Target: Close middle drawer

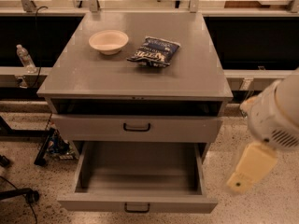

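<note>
Spotted water bottle (23, 57) far left, upright on a ledge well off the table's left edge. Logged grey table (140, 80) mid-frame, seen from its front edge. Found cream bowl (108, 41) upright near the back left corner. Found dark blue snack bag (154, 51) lying flat just right of the bowl, toward the back edge and apart from the bowl. Noted a dark gap (135, 107) running directly under the front edge. Under that, noted taller-fronted grey drawer (84, 127) with a black handle, nearly pushed in. Located middle drawer (88, 203) below it, pulled far out past the table's front edge toward the camera. Saw its plain grey tray in full and a small black centre handle (137, 208) on the low front. Saw white arm (278, 113) far right, beyond the table's right edge. Placed pincer (246, 171) as the cream piece hanging under that arm. Marked it off the front right corner, beside the middle drawer's right side but apart from it, touching nothing. Could not tell pincer state.
</note>
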Robot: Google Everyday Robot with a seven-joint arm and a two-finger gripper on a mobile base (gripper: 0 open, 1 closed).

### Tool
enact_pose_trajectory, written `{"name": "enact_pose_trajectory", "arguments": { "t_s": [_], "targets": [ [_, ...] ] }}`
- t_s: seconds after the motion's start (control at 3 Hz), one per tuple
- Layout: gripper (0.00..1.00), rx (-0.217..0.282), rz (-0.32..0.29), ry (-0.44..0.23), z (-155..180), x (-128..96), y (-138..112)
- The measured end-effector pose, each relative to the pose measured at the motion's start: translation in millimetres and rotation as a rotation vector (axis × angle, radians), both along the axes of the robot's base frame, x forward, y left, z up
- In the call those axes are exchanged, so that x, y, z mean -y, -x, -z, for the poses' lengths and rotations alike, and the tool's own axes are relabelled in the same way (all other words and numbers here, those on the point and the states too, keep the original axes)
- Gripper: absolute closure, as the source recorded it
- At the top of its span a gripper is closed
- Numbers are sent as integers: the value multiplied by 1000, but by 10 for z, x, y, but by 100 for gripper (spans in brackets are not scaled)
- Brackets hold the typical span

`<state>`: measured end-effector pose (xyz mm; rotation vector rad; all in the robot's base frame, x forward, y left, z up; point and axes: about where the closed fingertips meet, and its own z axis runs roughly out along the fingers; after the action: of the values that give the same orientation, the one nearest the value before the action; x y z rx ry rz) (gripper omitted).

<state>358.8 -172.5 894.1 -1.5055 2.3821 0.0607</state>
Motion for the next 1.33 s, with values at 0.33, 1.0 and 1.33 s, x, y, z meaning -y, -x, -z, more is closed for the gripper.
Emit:
{"name": "enact_pose_trajectory", "arguments": {
  "t_s": [0.33,1.0,1.33],
  "targets": [
    [0,-105,34,-72,712,-88,195],
    [0,-333,122,-119,2086,-179,383],
    [0,-362,137,-123,2230,-184,410]
  ]
}}
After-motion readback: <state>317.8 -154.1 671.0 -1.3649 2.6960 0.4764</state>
